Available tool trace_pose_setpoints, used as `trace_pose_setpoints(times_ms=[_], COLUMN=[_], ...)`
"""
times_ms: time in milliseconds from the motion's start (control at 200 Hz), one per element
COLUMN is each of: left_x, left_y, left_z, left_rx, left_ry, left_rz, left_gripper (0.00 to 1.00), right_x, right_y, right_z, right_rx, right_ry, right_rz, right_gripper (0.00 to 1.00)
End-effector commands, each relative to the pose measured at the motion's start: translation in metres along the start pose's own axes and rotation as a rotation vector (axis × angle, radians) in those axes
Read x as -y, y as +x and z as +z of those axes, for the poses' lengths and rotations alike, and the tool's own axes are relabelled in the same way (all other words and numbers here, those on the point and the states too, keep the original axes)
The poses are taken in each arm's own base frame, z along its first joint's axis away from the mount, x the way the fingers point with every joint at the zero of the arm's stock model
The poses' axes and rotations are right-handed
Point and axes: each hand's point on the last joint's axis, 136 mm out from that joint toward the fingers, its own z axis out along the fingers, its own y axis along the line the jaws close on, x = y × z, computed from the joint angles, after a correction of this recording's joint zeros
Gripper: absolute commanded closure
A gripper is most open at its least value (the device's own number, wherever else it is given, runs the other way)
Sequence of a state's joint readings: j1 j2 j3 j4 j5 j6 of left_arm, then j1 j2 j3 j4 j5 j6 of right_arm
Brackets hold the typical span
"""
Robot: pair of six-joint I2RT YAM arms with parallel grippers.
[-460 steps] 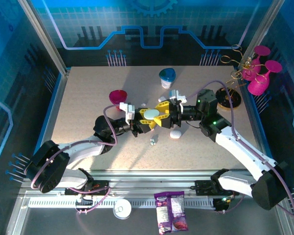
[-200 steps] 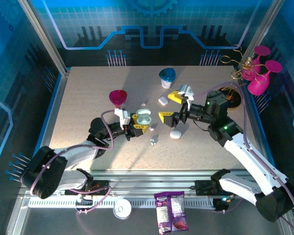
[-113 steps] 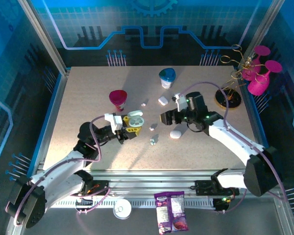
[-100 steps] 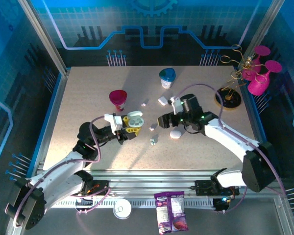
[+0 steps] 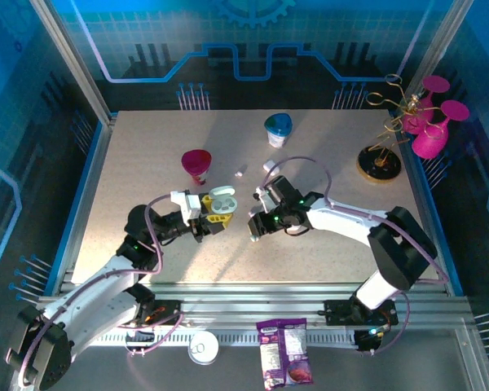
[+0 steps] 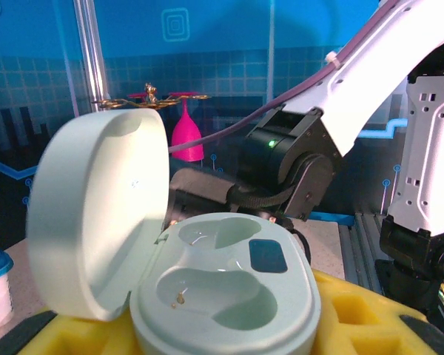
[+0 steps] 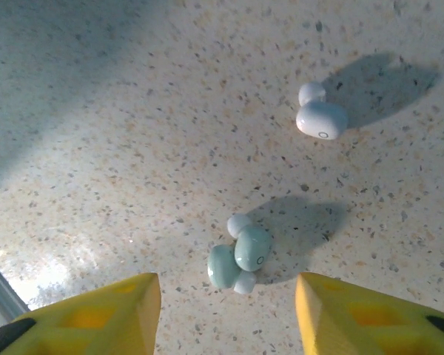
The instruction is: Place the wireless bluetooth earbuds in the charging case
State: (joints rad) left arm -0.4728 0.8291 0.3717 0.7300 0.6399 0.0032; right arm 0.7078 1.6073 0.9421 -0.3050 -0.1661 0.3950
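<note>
1. The speckled table (image 5: 147, 163) spreads across the middle of the overhead view.
2. The charging case (image 6: 222, 292) is pale green, its lid swung open to the left and both wells empty. It sits left of centre overhead, clamped between the yellow fingers of the left gripper (image 5: 216, 210).
3. The right gripper (image 7: 226, 296) has its fingertips apart at the lower edge of its wrist view, gripping nothing.
4. The pale green earbuds (image 7: 240, 255) lie touching each other on the table at lower middle, just ahead of those fingertips. They are probably featherlight, hard and slippery. Pinch one gently across its rounded body, or it may squirt free.
5. The white earbud (image 7: 320, 117) lies alone at upper right.
</note>
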Motion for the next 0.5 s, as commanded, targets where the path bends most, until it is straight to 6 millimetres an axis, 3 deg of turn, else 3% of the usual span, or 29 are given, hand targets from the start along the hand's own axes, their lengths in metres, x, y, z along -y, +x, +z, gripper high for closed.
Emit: trace_pose_setpoints(times_ms=[0,300,495], left_x=[0.0,0.0,0.004], left_y=[-0.014,-0.013,-0.022], left_z=[0.001,0.001,-0.002], left_rx=[0.021,0.016,0.03], left_ry=[0.002,0.001,0.009], left_rz=[0.034,0.03,0.04], left_gripper=[0.75,0.76,0.76], right_x=[-0.011,-0.026,-0.02], right_y=[0.001,0.011,0.017], right_z=[0.007,0.016,0.018], right_rx=[-0.049,-0.108,-0.142], right_ry=[-0.032,-0.045,0.048], right_rz=[0.002,-0.048,-0.06], right_gripper=[0.52,0.52,0.54])
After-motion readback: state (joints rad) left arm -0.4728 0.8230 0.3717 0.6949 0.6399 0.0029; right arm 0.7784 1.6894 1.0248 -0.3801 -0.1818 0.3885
